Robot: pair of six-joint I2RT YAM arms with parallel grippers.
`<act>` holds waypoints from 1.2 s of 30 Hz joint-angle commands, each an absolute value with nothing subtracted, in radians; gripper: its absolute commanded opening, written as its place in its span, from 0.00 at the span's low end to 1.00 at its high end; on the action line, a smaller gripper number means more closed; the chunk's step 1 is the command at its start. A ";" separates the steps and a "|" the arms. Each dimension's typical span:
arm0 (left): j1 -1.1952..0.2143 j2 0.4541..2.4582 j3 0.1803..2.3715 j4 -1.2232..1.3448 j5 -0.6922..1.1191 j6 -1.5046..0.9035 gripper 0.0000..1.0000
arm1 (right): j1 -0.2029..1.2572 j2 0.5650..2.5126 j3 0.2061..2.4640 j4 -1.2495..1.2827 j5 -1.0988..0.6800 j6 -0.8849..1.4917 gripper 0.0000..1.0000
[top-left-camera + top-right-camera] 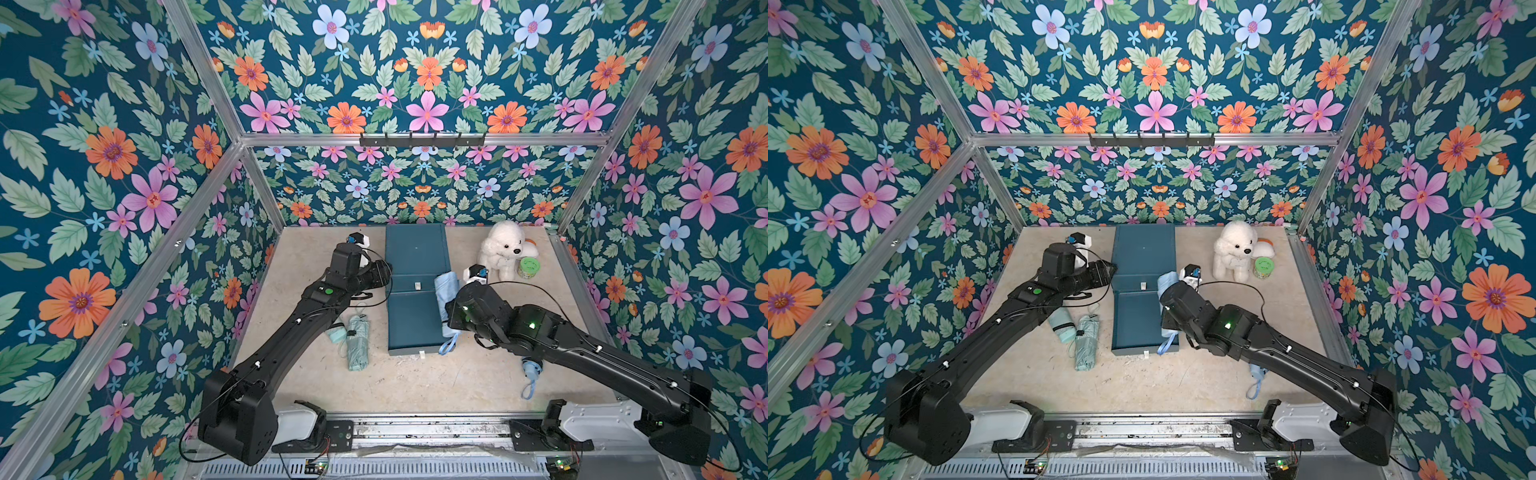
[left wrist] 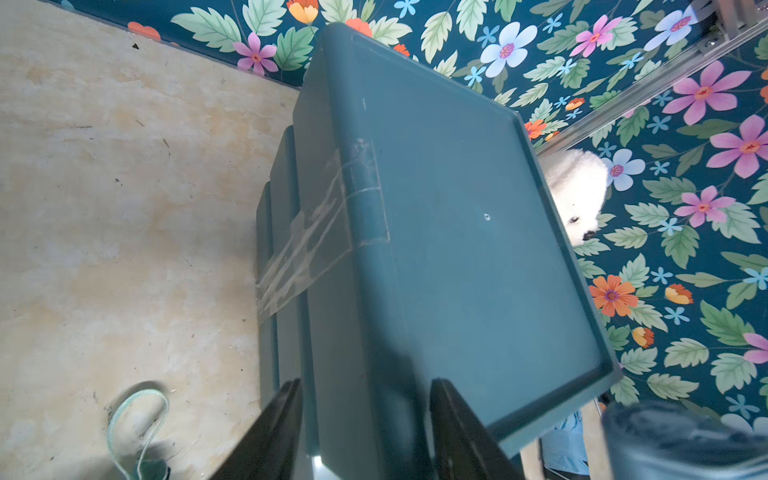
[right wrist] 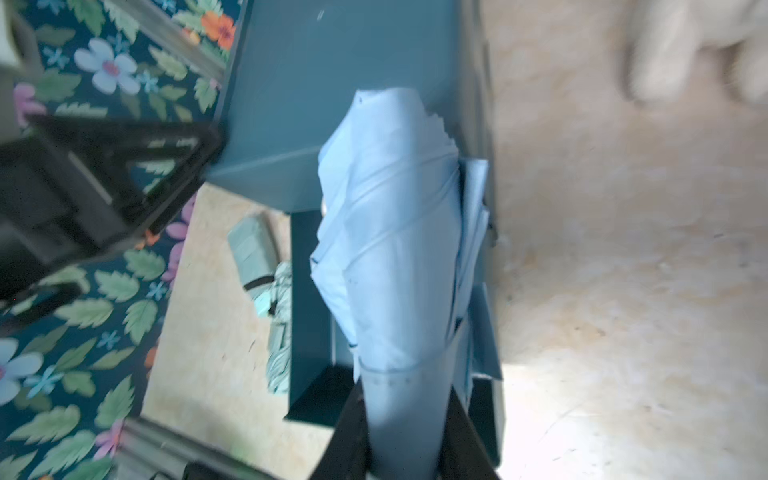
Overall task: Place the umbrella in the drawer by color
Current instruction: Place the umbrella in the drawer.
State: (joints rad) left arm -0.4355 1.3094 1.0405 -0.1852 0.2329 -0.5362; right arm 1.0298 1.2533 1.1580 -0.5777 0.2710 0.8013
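A teal drawer cabinet (image 1: 417, 249) stands at the back middle, with one drawer (image 1: 409, 324) pulled out toward the front. My right gripper (image 3: 405, 399) is shut on a folded light-blue umbrella (image 1: 443, 286) (image 3: 390, 232). It holds the umbrella lengthwise over the open drawer's right wall. My left gripper (image 1: 384, 270) (image 2: 365, 384) stands open at the cabinet's upper left edge, which lies between its fingers. A mint-green umbrella (image 1: 358, 343) lies on the floor to the left of the drawer. Another light-blue umbrella (image 1: 532, 368) lies partly hidden under my right arm.
A white plush dog (image 1: 505, 247) and a green tin (image 1: 528, 268) stand at the back right. A mint-green pouch (image 1: 336, 333) lies beside the green umbrella. Flowered walls close in the marble-look floor (image 1: 436, 382) on three sides.
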 commanded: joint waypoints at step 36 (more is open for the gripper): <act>-0.434 1.325 1.008 -0.149 0.261 -0.524 0.52 | 0.949 1.600 1.052 0.045 -0.068 1.092 0.00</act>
State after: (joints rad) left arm -0.4347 1.3220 1.0103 -0.1112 0.2565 -0.5369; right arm 0.9512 1.5848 1.0409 -0.0051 -0.1307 1.1282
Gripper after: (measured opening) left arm 0.519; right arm 0.232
